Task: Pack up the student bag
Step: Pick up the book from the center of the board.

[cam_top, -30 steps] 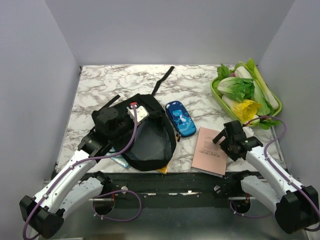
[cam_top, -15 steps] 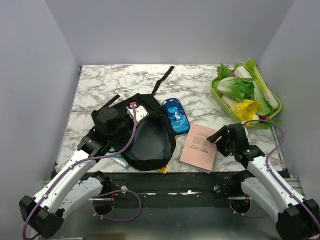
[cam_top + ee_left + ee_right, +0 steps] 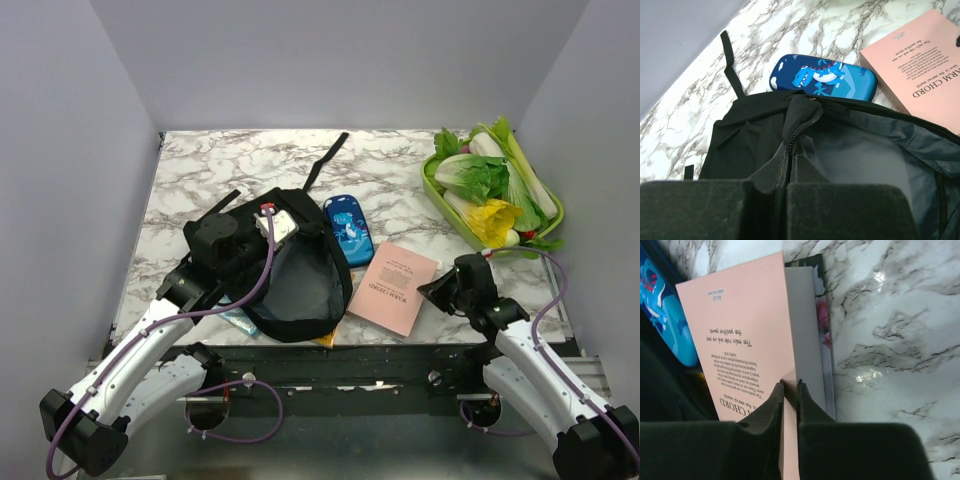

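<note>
Though tips hidden, left gripper [image 3: 785, 189]: clamped on student bag [image 3: 747, 135] rim
right gripper [image 3: 790, 390]: pinching pink book [image 3: 740, 325] cover

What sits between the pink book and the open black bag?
Nothing visible. The pink book, pinched by the right gripper, lies right beside the open student bag; the blue pencil case lies further back, beside that path.

Black student bag [image 3: 292, 282] lies unzipped on the marble, mouth gaping.
</note>
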`<state>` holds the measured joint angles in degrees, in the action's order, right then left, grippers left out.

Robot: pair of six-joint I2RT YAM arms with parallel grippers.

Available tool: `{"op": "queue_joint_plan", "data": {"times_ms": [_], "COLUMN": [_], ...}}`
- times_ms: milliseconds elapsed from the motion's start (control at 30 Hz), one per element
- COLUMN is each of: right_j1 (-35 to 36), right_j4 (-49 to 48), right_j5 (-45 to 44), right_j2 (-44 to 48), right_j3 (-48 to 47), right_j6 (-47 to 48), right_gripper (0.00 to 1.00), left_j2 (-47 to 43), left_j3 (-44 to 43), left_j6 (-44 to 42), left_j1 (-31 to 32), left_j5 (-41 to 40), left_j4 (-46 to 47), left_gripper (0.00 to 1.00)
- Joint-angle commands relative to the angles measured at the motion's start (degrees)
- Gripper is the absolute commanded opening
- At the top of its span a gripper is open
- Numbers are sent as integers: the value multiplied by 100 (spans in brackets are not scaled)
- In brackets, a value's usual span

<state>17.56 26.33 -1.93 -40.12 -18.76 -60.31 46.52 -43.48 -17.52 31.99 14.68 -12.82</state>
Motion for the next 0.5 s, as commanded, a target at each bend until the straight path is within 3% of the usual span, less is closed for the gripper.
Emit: {"op": "queue_joint_plan", "data": {"times_ms": [0,33,200,467], "right_j1": [28,28,28,19], "right_j4": [127,188,338,909], "right_j5": [0,-26,-53,385], "right_j2": [30,126,574,892], "right_j3": [110,101,-66,-1723], "right_j6": [-7,-15,81,740], "right_gripper": [8,2,1,1], "left_j2": [-29,-29,-38,-29], "left_j3": [-275,-283,-283,-415], "left_j6": [64,56,73,-6], "left_j1": [9,9,9,9], "left_j5": [176,176,194,185], "left_j4": [201,201,227,157], "left_gripper": [0,0,0,0]}}
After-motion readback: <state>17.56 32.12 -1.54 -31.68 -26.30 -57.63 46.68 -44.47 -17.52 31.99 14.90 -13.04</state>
